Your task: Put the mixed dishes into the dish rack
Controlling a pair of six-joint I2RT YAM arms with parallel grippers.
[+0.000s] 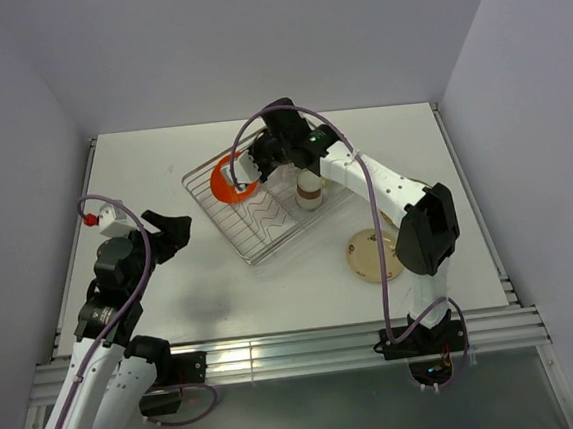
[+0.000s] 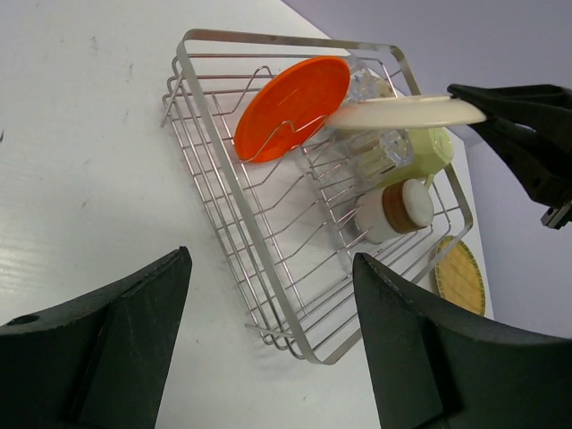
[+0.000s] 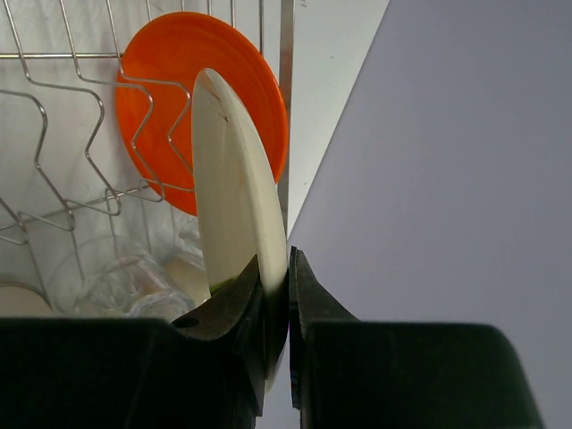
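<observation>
While the right gripper (image 3: 277, 290) clamps a cream plate (image 3: 234, 197) on edge over the dish rack (image 2: 295, 40), that plate hangs just beside the orange plate (image 2: 290, 107) in the rack's far-left corner. The left gripper (image 2: 270, 268) hangs open, left of the rack.

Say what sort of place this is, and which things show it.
Probably a robotics test cell: plain grey walls around a white table, two white-and-black robot arms bolted at its edge, a silver wire dish rack.
</observation>
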